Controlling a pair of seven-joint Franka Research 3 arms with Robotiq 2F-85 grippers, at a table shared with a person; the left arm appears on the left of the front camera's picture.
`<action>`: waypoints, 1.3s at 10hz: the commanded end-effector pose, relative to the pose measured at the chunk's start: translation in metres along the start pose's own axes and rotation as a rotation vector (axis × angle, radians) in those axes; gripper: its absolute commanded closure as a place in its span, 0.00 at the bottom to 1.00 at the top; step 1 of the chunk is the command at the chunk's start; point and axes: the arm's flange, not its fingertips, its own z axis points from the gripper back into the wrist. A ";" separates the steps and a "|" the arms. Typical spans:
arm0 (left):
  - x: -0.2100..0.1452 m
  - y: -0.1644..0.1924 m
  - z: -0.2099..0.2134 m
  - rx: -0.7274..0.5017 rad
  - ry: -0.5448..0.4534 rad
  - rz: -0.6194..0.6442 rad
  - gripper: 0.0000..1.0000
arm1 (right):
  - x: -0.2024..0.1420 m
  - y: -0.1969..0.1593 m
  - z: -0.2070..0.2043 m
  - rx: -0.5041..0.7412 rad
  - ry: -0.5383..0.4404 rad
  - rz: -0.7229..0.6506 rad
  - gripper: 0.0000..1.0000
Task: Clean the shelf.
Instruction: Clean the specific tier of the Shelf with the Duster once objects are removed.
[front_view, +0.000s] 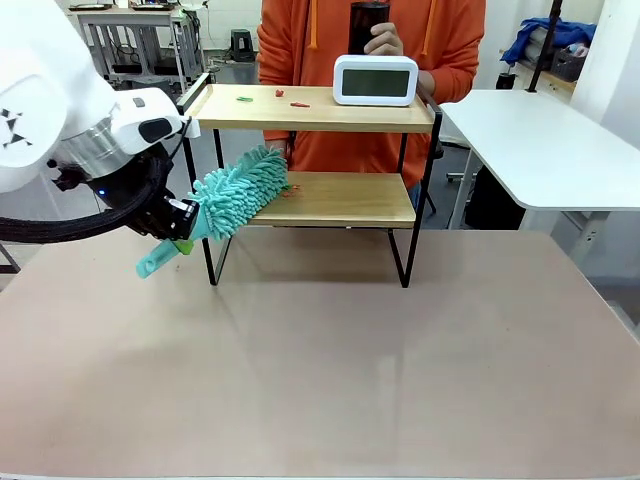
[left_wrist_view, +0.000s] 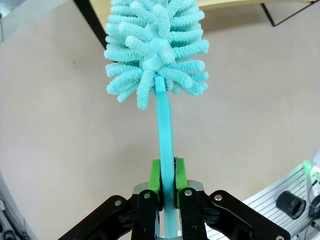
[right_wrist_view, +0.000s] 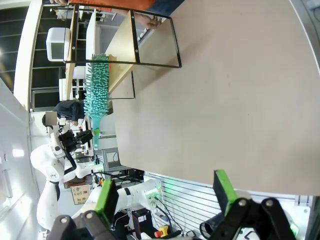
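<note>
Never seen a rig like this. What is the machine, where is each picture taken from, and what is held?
This is a robot with two white arms, each ending in a two-finger gripper. The wide picture looks from between the arms across the table to a person in an orange top. The other two come from cameras on the wrists, looking along each gripper's fingers. The left gripper is shut on the handle of a teal duster, whose fluffy head reaches over the lower board of a two-tier shelf. On its top board are a white clock and a few red and green scraps. The right gripper is open and holds nothing.
</note>
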 end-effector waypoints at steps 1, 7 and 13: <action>0.006 -0.008 -0.006 0.034 0.021 -0.075 0.87 | 0.001 0.001 -0.001 0.018 -0.010 0.023 0.00; -0.006 -0.018 0.004 -0.055 0.063 -0.371 0.87 | 0.001 0.001 -0.001 0.018 -0.010 0.023 0.00; -0.049 -0.009 0.035 -0.304 0.210 -0.835 0.87 | 0.001 0.001 -0.001 0.018 -0.010 0.023 0.00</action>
